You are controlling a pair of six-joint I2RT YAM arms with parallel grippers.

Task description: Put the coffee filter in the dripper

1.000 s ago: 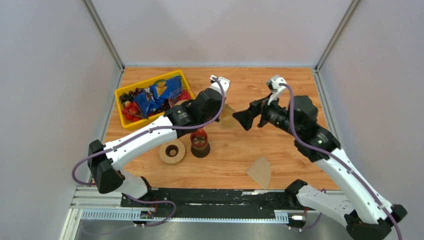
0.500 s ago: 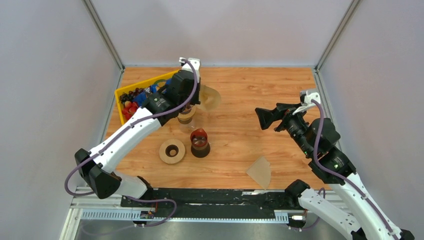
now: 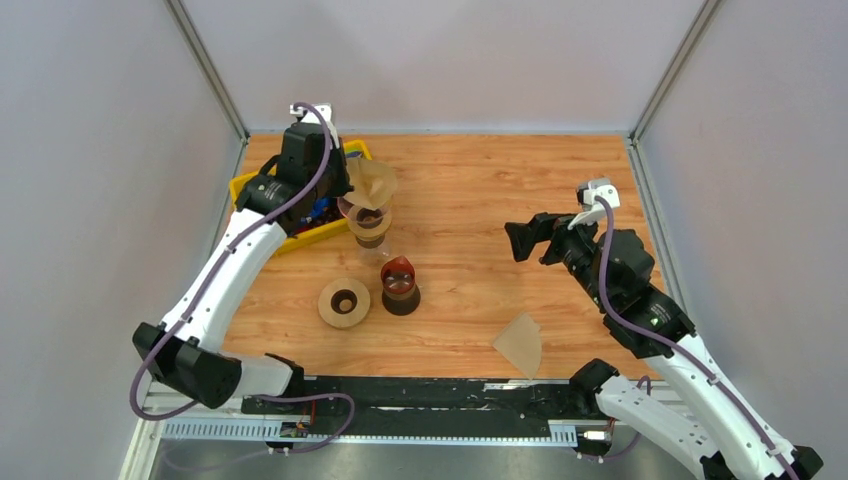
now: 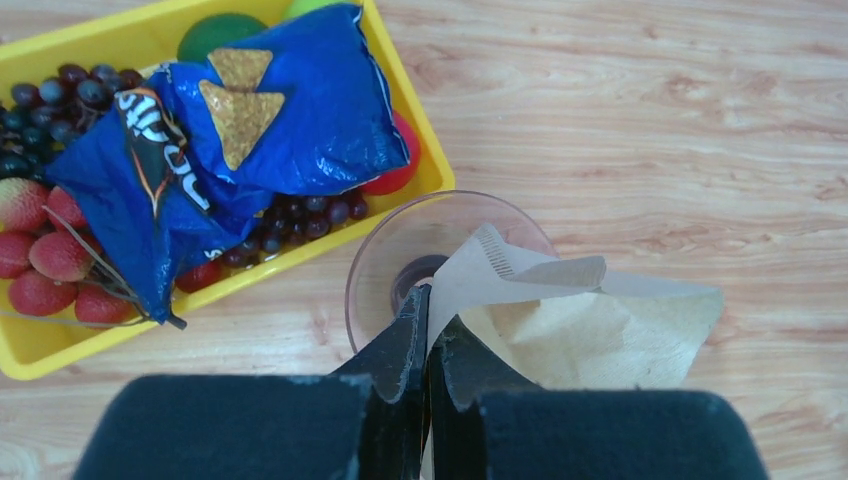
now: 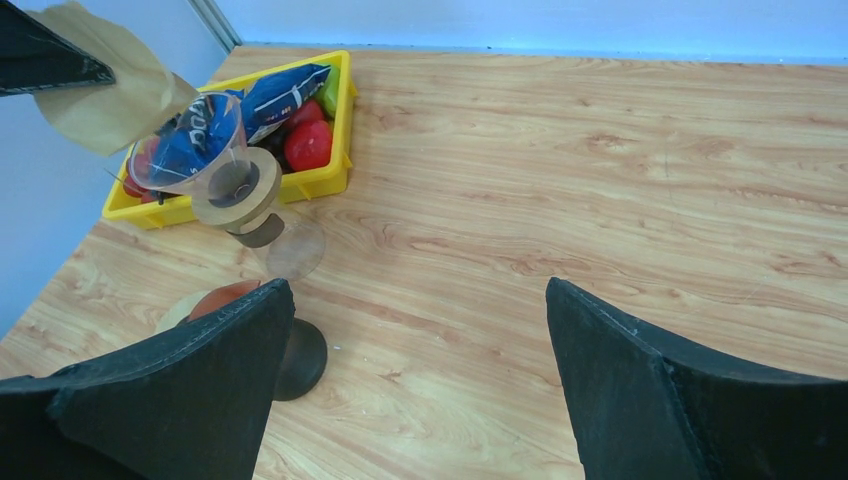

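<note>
From above, the left jaws pinch the coffee filter (image 3: 372,183) over the dripper (image 3: 364,216), near the table's (image 3: 480,180) far-left corner. Left wrist: filter edge clamped above the dripper's clear rim. Right wrist: right jaws gape empty.

Bright, even light throws only soft, faint shadows on the table (image 3: 480,190), and all 3 views are sharp.
</note>
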